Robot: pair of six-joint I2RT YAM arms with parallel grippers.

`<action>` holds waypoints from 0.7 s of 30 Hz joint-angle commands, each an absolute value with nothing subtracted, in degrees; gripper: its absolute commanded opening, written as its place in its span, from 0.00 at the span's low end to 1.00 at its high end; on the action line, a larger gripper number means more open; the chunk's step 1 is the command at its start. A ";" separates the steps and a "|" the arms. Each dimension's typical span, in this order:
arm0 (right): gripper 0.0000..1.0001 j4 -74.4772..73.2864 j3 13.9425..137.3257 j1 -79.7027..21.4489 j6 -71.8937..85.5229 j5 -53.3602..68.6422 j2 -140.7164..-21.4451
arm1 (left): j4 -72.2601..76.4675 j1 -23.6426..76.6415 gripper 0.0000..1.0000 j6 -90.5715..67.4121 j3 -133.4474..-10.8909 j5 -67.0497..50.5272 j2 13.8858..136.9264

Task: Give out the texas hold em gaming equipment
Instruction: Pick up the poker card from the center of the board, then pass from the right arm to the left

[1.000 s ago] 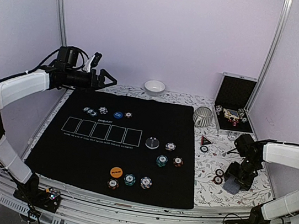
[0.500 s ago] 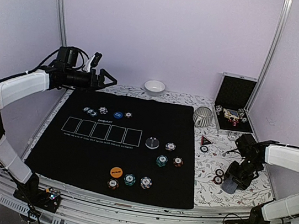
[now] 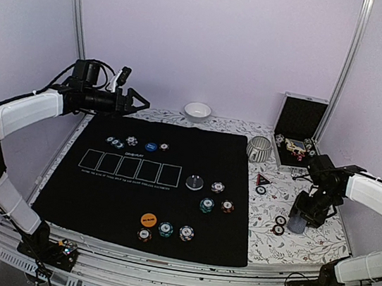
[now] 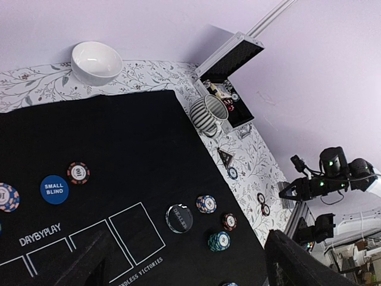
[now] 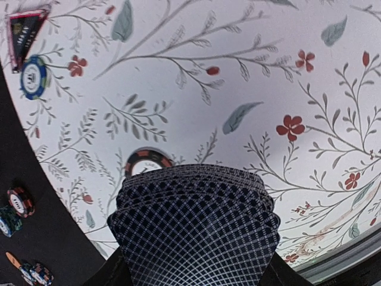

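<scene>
**Card deck held by the right gripper over the flowered cloth**

The deck of playing cards (image 5: 196, 229), showing its blue-grey checked back, sits clamped between the two fingers of the right gripper (image 3: 299, 219). In the right wrist view it fills the lower middle, with one dark finger at each side of it. The deck hangs above the flowered tablecloth (image 5: 238, 71), to the right of the black mat (image 3: 98, 194) and not over it.

Just past the far edge of the deck a red-and-black chip (image 5: 147, 162) lies on the cloth, partly hidden by the cards. Farther off, toward the mat, the red triangular marker (image 5: 25, 30) lies flat with a blue chip (image 5: 34, 76) just beside it.

On the mat, the orange disc (image 3: 149, 219) lies near the front edge with three striped chips just in front of it. The blue disc (image 3: 150, 147) lies in a row of chips near the far edge. The ribbed mug (image 3: 259, 148) stands at the far right corner of the mat.

The left gripper (image 3: 139, 103) hovers over the far left corner of the mat. Its fingers (image 4: 89, 262) are spread wide, with nothing between them, well apart from the deck.
</scene>
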State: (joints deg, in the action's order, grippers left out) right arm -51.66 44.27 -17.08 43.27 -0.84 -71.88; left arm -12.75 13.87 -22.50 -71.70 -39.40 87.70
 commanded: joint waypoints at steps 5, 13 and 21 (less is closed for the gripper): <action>0.38 -52.62 55.84 -25.14 33.63 -0.75 -72.90 | -11.89 18.09 0.88 -19.48 -71.82 -43.02 89.45; 0.37 -52.20 72.56 -42.69 25.60 0.07 -86.40 | -5.26 26.03 0.87 -24.69 -66.00 -53.69 90.97; 0.37 -53.28 83.53 -47.98 19.37 7.37 -94.48 | 5.20 30.17 0.88 -24.01 -53.01 -51.02 82.86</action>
State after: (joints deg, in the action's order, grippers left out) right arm -52.31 78.50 -46.30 23.88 4.14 -92.51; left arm -3.60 28.14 -23.68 -57.60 -50.39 89.14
